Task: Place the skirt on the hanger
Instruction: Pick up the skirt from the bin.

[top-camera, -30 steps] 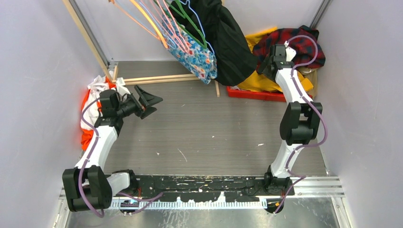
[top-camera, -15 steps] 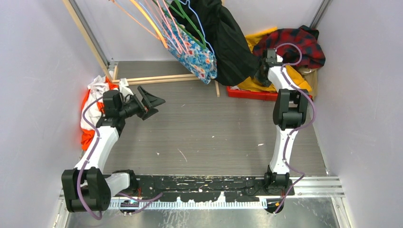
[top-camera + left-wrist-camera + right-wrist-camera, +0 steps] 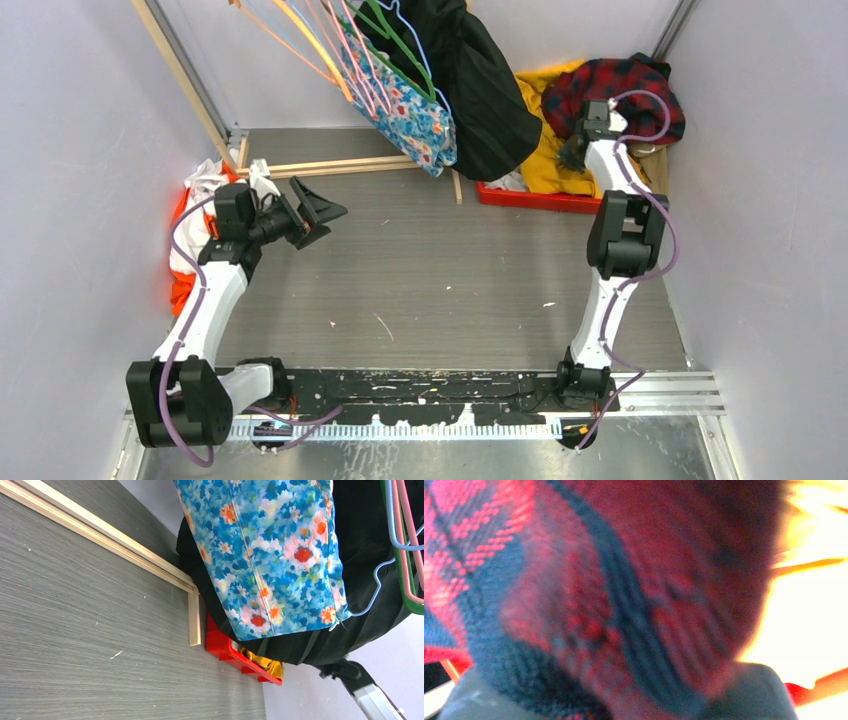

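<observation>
The skirt (image 3: 420,115), blue with red, orange and white flowers, hangs at the back among several coloured wire hangers (image 3: 345,50), in front of a black coat (image 3: 490,90). The left wrist view shows the skirt (image 3: 270,555) close up, with a light-blue hanger wire (image 3: 385,565) and a green hanger (image 3: 402,545) beside it. My left gripper (image 3: 315,212) hovers over the floor, left of and below the skirt, open and empty. My right gripper (image 3: 572,153) is pushed into the clothes heap at the back right. Blurred red plaid fabric (image 3: 624,605) fills its wrist view and hides the jaws.
A red bin (image 3: 530,197) holds a yellow garment (image 3: 545,160) and the plaid garment (image 3: 625,85). Wooden slats (image 3: 330,166) lie across the back of the floor. White and orange clothes (image 3: 195,190) are piled by the left wall. Walls stand close on both sides.
My right arm swung left and down, then back right into the plaid and yellow clothes. My left gripper stayed in place and stayed open.
</observation>
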Controlling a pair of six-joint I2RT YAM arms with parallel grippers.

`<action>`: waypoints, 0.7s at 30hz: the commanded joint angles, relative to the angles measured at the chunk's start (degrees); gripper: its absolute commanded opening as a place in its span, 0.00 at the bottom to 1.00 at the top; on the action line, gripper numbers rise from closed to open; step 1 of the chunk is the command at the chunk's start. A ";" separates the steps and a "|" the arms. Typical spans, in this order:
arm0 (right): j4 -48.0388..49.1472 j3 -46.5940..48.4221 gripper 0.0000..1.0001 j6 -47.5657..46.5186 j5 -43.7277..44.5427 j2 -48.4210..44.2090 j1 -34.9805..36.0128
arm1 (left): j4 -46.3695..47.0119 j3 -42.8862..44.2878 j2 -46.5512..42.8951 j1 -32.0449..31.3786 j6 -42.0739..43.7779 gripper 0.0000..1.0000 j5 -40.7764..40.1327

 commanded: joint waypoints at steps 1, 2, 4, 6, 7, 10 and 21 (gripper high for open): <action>8.34 -4.69 0.01 3.25 13.98 -11.01 -6.86 | -0.19 2.59 -0.61 -0.77 1.80 0.97 -0.91; 8.77 -5.37 0.01 3.49 15.03 -11.65 -7.59 | -0.21 2.58 -0.52 -1.01 1.80 0.97 -0.99; 8.66 -5.07 0.01 3.41 16.61 -11.50 -8.79 | -0.24 2.60 -0.39 -1.50 1.82 0.96 -1.32; 7.68 -3.84 0.01 3.47 18.61 -10.60 -9.67 | -0.26 2.43 -0.51 -1.91 1.80 0.96 -1.58; 7.98 -3.70 0.01 3.53 18.91 -10.24 -10.07 | -0.32 2.28 -0.59 -2.11 1.84 0.96 -1.69; 8.06 -1.71 0.06 2.55 12.09 -9.03 -10.87 | -0.65 2.16 -0.97 -2.45 1.88 0.96 -2.05; 7.40 -9.49 0.72 -3.18 -7.16 -25.80 -0.89 | -1.45 2.23 -1.19 -2.99 2.41 0.95 -2.66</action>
